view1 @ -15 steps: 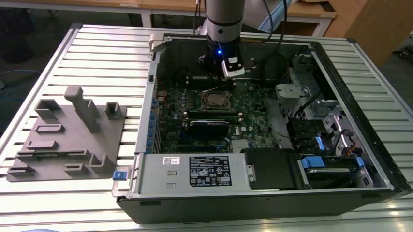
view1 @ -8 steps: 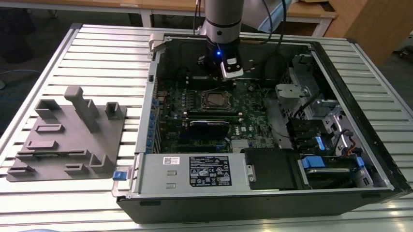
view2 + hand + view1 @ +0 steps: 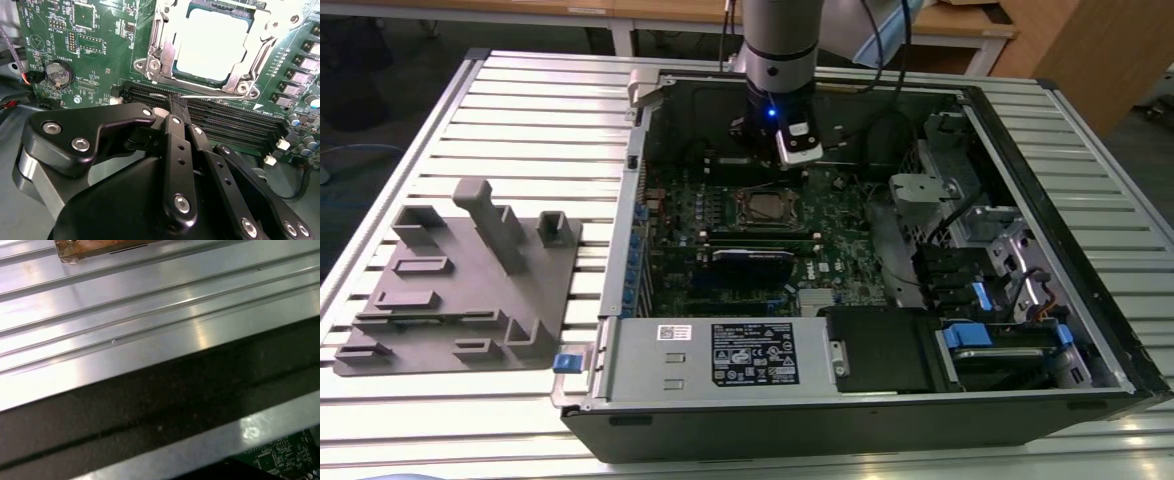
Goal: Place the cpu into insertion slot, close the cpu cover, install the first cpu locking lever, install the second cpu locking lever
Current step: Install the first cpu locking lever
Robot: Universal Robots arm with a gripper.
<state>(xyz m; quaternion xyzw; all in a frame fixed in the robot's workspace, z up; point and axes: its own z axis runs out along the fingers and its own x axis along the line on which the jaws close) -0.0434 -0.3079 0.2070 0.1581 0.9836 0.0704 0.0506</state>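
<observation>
The cpu (image 3: 212, 42), with a bright silver top, sits in the insertion slot (image 3: 761, 207) on the green board. The cpu cover (image 3: 156, 45), a silver frame, lies flat around it. A thin wire lever (image 3: 215, 95) runs along the socket's edge beside the long black slots. In the second wrist view my gripper (image 3: 175, 104) is shut with nothing between its black fingers (image 3: 176, 145). Its tips are at that lever, just off the socket's edge. In the exterior view the gripper (image 3: 781, 165) hangs inside the open computer case, just behind the socket.
Long black memory slots (image 3: 230, 120) and a coin battery (image 3: 59, 74) lie by the socket. A black card (image 3: 754, 258), a labelled power supply (image 3: 720, 355) and drive bays (image 3: 974, 300) crowd the case. A grey fixture (image 3: 467, 270) stands on the slatted table (image 3: 125, 315).
</observation>
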